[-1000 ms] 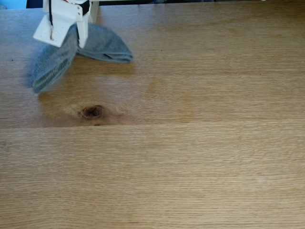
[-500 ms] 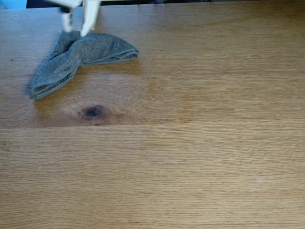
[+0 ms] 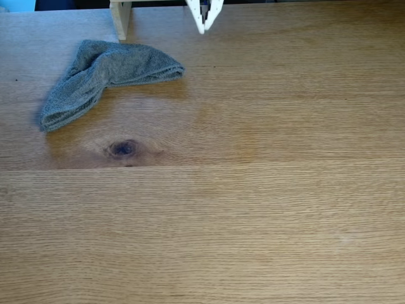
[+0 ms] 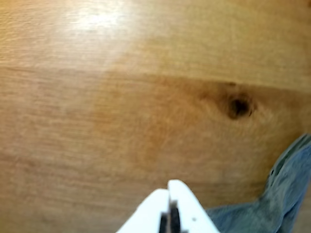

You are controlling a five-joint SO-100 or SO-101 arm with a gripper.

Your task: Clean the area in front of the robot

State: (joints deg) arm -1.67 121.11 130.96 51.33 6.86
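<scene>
Gripper [image 3: 203,28] up at the far edge of the fixed view, fingers pinched together with nothing between them, well clear of the cloth [image 3: 104,75] lying loose and crumpled on the table [image 3: 253,209] at upper left, near the post [image 3: 119,18] — probably parked there as done or between wipes. Cloth just beyond the knot [image 3: 123,148]; rest of the wood looks bare. Wrist view adds the closed tips [image 4: 169,206] up close, cloth [image 4: 279,194] at lower right, knot [image 4: 239,107], glare patch; fixed view alone gives full cloth shape and post.
</scene>
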